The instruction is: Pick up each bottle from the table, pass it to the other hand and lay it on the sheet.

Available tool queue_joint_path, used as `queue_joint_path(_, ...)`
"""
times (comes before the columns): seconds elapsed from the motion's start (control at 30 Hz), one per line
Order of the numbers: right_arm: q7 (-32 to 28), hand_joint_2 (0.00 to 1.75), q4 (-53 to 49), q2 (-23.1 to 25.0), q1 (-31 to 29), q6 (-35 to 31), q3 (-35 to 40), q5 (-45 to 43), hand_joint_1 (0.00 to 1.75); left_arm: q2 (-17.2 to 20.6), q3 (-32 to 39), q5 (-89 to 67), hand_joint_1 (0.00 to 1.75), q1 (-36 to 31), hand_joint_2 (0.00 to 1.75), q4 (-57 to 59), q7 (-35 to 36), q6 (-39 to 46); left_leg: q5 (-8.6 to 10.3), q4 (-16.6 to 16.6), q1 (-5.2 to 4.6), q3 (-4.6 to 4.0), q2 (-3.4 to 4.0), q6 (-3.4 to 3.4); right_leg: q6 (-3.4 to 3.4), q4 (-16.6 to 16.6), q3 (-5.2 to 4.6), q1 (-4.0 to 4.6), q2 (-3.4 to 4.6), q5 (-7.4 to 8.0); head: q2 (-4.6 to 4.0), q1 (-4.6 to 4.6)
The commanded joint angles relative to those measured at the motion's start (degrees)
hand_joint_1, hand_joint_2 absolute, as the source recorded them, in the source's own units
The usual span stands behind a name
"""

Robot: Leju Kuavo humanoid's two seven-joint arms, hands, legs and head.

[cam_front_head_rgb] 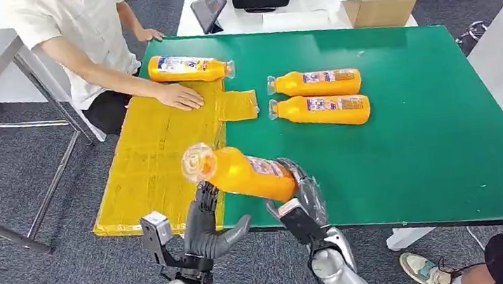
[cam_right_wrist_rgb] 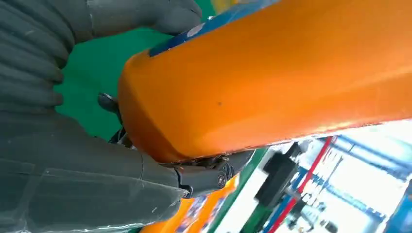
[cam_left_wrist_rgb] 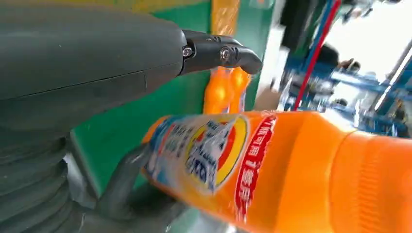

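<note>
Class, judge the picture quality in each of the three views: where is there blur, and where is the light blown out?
Head view: evenly lit and sharp, held bottle crisp. Left wrist view: the bottle's label smears, the bright background is soft and overexposed. Right wrist view: the bottle's base is sharp; the far room washes out white.

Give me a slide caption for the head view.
Right hand holds an orange bottle above the open left hand, beside the yellow sheet.

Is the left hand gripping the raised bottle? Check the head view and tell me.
No. The left hand is open beneath the bottle, fingers spread, while the right hand grips the bottle's base.
</note>
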Motion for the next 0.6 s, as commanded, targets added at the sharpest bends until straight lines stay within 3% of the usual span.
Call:
queue_joint_path(0.03,0.5,1.75,0.4,-0.6,-1.1,0.6,6.2,-0.2,1.75,-0.3,-0.1,2.4,0.00,-3.4,1.75,4.6,1.1,-1.1,-0.06,0.0,0.04,0.20,-0.03,-0.10,-0.10,0.0,0.20,0.04,-0.01,-0.06,0.00,-0.02)
queue_joint_path(0.27,-0.3,1.75,6.9,0.9,-2.5,0.5,8.9,-0.6,1.73,-0.4,-0.1,8.3,0.00,-2.2,1.75,-2.0,1.5,-8.5,-0.09,0.0,0.07,0.19,0.07,-0.11,-0.12,0.0,0.16,0.07,0.08,-0.06,0.00,-0.02)
queue_joint_path(0.6,-0.7,1.75,7.6,1.0,-2.6,0.1,9.0,-0.8,1.73,-0.1,-0.2,8.4,0.00,-1.8,1.75,-2.6,1.6,-8.5,-0.19,0.0,0.10,0.41,0.08,-0.18,-0.20,0.0,0.39,0.10,0.12,-0.16,0.00,0.00)
